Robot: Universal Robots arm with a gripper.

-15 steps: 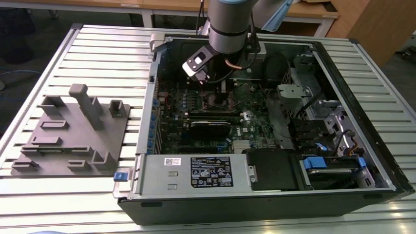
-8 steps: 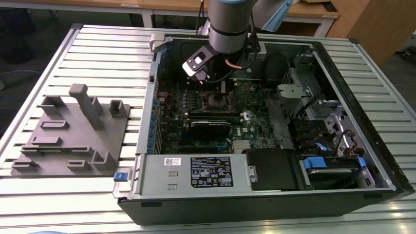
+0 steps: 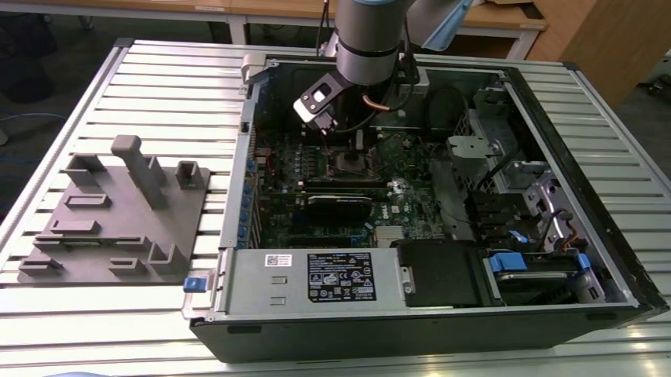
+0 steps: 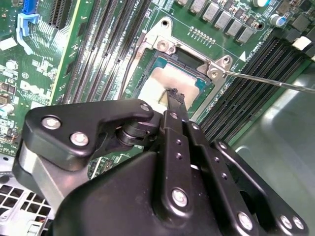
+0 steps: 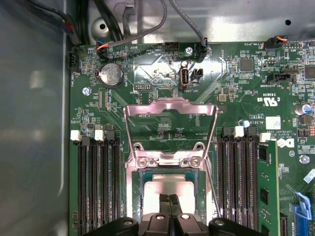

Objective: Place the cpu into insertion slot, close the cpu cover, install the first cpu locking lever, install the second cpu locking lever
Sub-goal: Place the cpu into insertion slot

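Your black end effector (image 5: 170, 200) is drawn narrow, its two fingers meeting tip to tip with nothing gripped between them. It hangs directly over the small flat square cpu with the dull silver metal top (image 5: 170, 183); I cannot tell whether the tips touch the chip. The cpu lies flat inside the square dark insertion slot with the silvery metal rim (image 5: 133, 194), on the green motherboard (image 5: 162, 64). The thin silvery square-frame cpu cover (image 5: 170, 104) is swung open on its hinge (its cut-out centre shows bare board through it), lying on the far side of the slot from your fingers. In the second wrist view a thin silvery wire locking lever (image 4: 266, 78) juts out from the slot's corner, unlatched. In the exterior view your grey arm (image 3: 367, 39) reaches down into the open black computer case (image 3: 587, 118), which lies on the silver ribbed surface (image 3: 157, 86), with a grey moulded fixture block (image 3: 115, 220) just beside it on the exterior view's left.
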